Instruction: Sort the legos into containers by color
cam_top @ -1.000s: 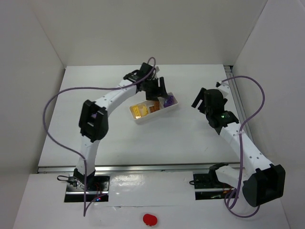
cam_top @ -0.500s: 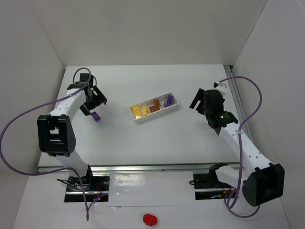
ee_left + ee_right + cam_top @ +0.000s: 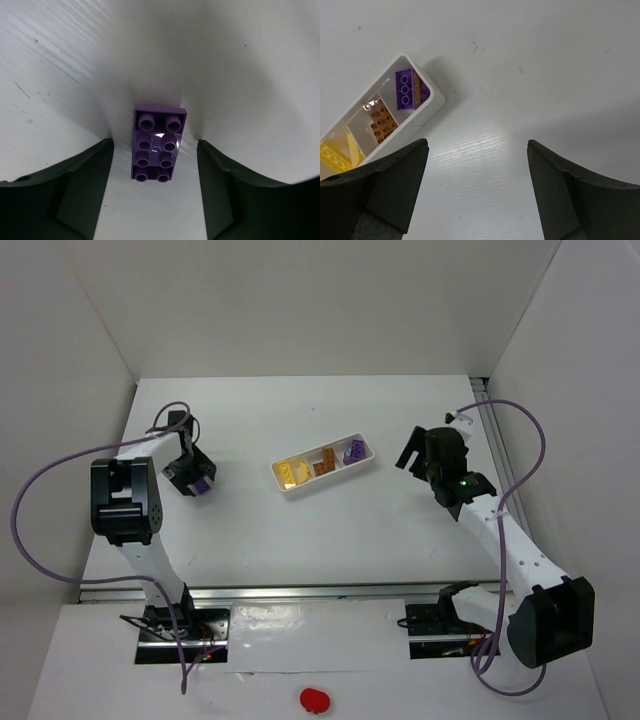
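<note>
A purple lego lies flat on the table at the far left, studs up. My left gripper is down around it and open, a finger on each side with a gap to the brick. The white container in the middle has three compartments: yellow legos, brown-orange legos and purple legos. My right gripper hovers open and empty over bare table to the right of the container; it sits at the right of the top view.
White walls close in the table on the left, back and right. Purple cables loop off both arms. The left arm's elbow stands close beside its gripper, near the left wall.
My left arm swung from over the container to the far left and came down around the purple lego, its jaws widening and then narrowing. The right arm barely moved.
</note>
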